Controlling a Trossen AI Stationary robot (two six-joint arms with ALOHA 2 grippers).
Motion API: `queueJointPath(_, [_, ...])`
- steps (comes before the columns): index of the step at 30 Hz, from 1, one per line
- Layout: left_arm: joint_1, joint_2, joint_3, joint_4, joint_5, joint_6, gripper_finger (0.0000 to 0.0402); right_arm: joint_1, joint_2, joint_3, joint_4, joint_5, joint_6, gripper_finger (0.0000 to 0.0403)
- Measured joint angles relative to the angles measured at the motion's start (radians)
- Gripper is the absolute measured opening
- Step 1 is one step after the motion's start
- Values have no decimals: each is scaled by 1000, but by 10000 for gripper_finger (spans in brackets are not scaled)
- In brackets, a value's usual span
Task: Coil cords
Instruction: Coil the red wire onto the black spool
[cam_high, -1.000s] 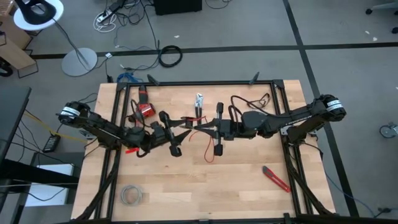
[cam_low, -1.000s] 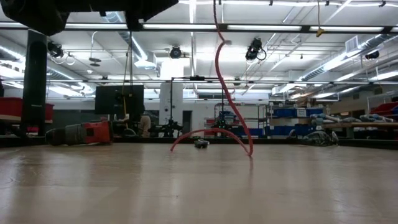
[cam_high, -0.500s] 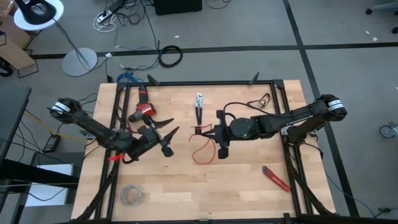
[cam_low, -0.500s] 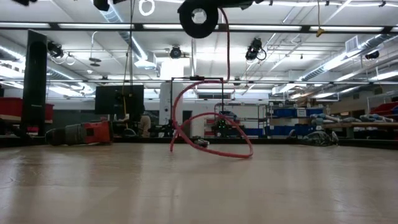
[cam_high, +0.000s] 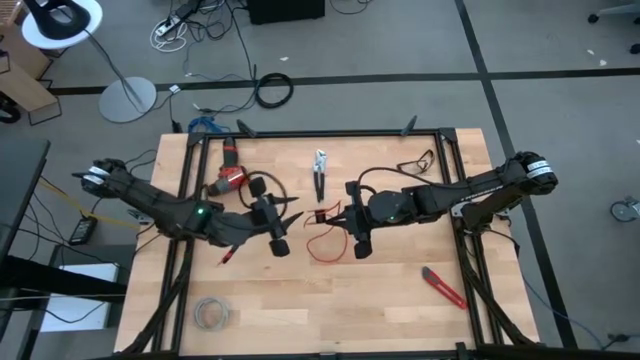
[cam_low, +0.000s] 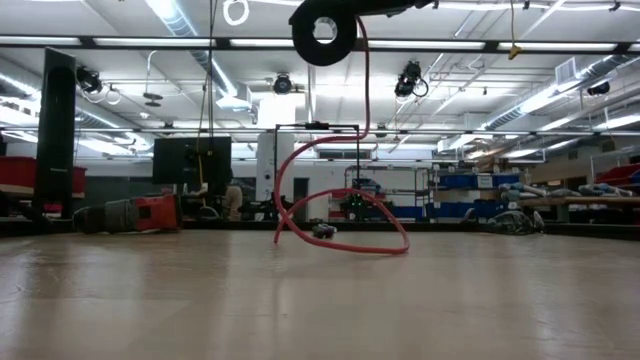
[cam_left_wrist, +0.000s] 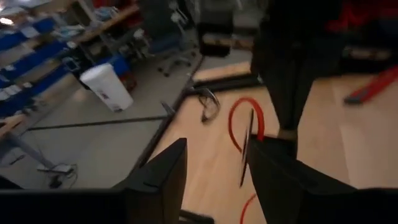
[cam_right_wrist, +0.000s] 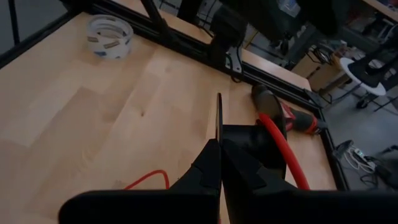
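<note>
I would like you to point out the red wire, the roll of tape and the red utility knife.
red wire (cam_high: 318, 247): high view, on the loop lying on the table.
roll of tape (cam_high: 210, 314): high view, on its ring.
red utility knife (cam_high: 443, 287): high view, on its handle.

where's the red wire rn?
In the high view the red wire sits mid-table, looped on the wood between the two grippers, just left of the right gripper and below the pliers. In the low view it rises from the loop toward the arm overhead.
</note>
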Motion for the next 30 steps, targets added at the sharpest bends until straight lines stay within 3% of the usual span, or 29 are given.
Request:
queueJointPath(13, [61, 130, 168, -256, 168, -17, 146, 6, 1, 0, 1, -17, 5, 0])
queueJointPath(24, [83, 136, 171, -274, 254, -16, 74, 8, 1, 0, 5, -37, 6, 0])
queueJointPath(30, [106, 136, 170, -270, 277, -15, 63, 8, 1, 0, 12, -46, 11, 0])
